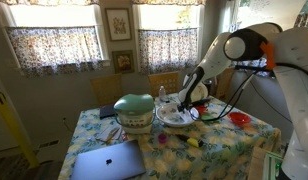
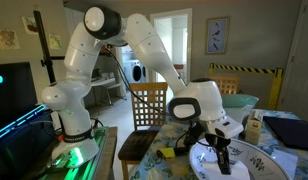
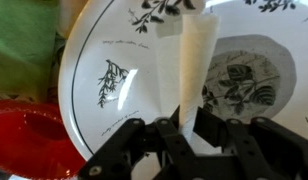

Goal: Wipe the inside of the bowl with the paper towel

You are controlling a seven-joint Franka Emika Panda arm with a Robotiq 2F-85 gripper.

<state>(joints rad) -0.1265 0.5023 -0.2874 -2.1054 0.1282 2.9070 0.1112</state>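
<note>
Currently the white Franka arm (image 2: 144, 45) reaches down over the table with the floral cloth (image 1: 209, 150). Grey laptop (image 1: 107, 161) lies near one corner; pale green domed lidded pot (image 1: 134, 111) stands beside the wide white patterned bowl (image 3: 124, 70). Small red dish (image 3: 24, 140) sits just beside the bowl's rim. Black gripper (image 3: 189, 130) has fingers pressed together, pinching the white paper towel (image 3: 189, 70), which stretches away from the fingers across the bowl's interior.
</note>
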